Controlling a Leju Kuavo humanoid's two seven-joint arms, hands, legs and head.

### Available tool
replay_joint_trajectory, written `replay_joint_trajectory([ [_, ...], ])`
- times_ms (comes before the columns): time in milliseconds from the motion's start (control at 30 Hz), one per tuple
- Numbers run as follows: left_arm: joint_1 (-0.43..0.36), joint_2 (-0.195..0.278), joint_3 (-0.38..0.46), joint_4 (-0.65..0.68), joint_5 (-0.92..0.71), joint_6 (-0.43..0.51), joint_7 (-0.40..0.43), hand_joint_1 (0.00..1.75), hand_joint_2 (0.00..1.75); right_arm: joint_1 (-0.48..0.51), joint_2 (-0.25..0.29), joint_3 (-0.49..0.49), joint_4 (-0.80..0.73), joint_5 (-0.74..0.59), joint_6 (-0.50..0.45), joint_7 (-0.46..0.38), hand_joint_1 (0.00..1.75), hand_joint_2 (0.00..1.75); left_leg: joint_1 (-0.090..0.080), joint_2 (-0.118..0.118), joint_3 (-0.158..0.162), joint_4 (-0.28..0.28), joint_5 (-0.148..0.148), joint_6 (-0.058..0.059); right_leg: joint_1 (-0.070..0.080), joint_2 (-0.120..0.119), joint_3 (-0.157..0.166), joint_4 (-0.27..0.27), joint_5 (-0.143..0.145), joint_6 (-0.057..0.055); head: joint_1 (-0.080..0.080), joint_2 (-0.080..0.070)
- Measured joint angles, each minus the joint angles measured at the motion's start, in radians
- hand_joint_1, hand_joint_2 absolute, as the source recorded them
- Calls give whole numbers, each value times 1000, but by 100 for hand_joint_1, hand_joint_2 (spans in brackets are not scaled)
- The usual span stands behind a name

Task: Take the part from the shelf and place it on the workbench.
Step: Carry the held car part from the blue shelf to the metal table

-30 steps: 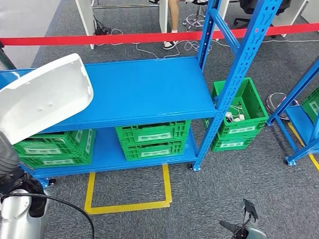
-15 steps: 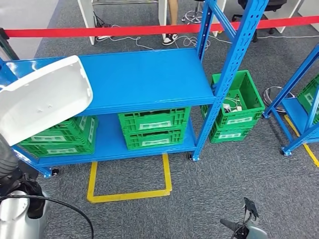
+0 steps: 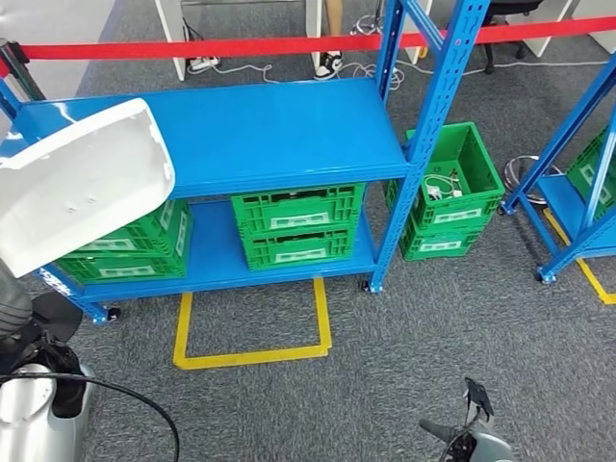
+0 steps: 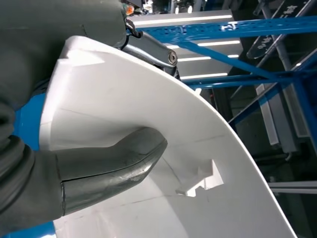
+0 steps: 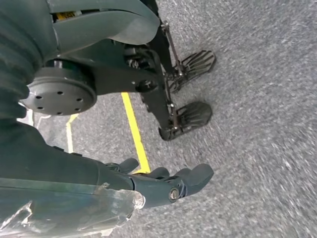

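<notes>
While our left hand [image 4: 56, 173] clamps the white part [image 3: 80, 188], already lifted clear above the blue shelf's [image 3: 291, 135] left end, pickup looks done. Placing it on the workbench remains; our right hand [image 5: 164, 186] hangs empty, fingers loosely apart.

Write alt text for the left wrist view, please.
The left robot hand holds a large white curved part, its thick grey thumb pressed on the inner face. Behind it are blue shelf beams.
</notes>
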Motion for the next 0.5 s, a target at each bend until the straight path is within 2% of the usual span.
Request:
replay_joint_trajectory([
  [33,0,0,0,0,0,0,0,175,175,0,1,1,0,0,0,1,0,175,0,-1,-5,-2,0,-6,-1,-2,-8,-1,11,-7,1,0],
  [67,0,0,0,0,0,0,0,175,175,-1,1,1,0,0,0,1,0,175,0,-1,-13,9,-20,-11,-3,-4,-18,-4,25,-16,1,0],
  [100,-1,1,1,0,0,0,0,175,175,-2,2,2,0,0,0,2,0,175,-1,-2,-26,39,-56,-16,-5,-6,-30,-7,39,-23,1,0],
  [133,-1,1,1,0,0,0,0,175,175,-4,2,2,0,0,0,2,0,175,0,-2,-44,92,-107,-19,-6,-7,-42,-6,52,-29,1,0],
  [167,-1,2,2,0,0,0,1,175,175,-4,2,3,0,-1,0,3,0,175,0,-2,-62,162,-156,-22,-6,-7,-58,-3,64,-32,-1,0],
  [200,0,3,2,0,0,0,2,175,175,-3,2,3,0,-1,0,4,0,175,0,-2,-77,229,-189,-24,-6,-8,-75,0,74,-32,-2,0],
  [233,1,3,2,1,0,-1,3,175,175,-2,2,3,0,-1,0,5,0,175,0,-2,-81,276,-200,-25,-6,-8,-92,4,85,-32,-1,0],
  [267,1,3,3,1,0,-1,3,175,175,-2,2,3,0,-2,1,6,0,175,1,-2,-71,290,-190,-26,-6,-8,-110,7,96,-32,-2,0],
  [300,1,3,3,1,0,-2,3,175,175,-1,3,3,0,-2,1,7,0,175,1,-2,-44,269,-165,-27,-6,-9,-127,10,108,-30,-2,0],
  [333,1,3,3,1,0,-2,3,175,175,-2,3,3,0,-2,1,7,0,175,2,-2,-1,218,-139,-27,-7,-8,-143,12,120,-27,-3,0],
  [367,0,3,3,1,0,-2,3,175,175,-2,3,3,0,-2,2,7,0,175,3,-2,51,149,-127,-27,-6,-8,-157,16,130,-23,-3,0],
  [400,-1,3,3,0,0,-3,3,175,175,-2,3,3,0,-2,2,7,0,175,2,-3,97,81,-128,-23,-4,-7,-168,19,139,-18,-2,0],
  [433,-2,3,3,0,0,-3,4,175,175,-3,3,3,0,-2,2,7,0,175,2,-4,127,32,-136,-18,-3,-6,-175,20,150,-13,-2,0],
  [467,-2,3,3,0,0,-4,4,175,175,-3,2,3,0,-2,2,7,0,175,-1,-5,139,5,-144,-10,-2,-6,-181,19,161,-8,-2,0],
  [500,-2,3,3,0,0,-5,5,175,175,-3,2,3,0,-2,3,7,0,175,-2,-6,133,-1,-140,1,-3,-6,-185,17,172,-3,-1,0],
])
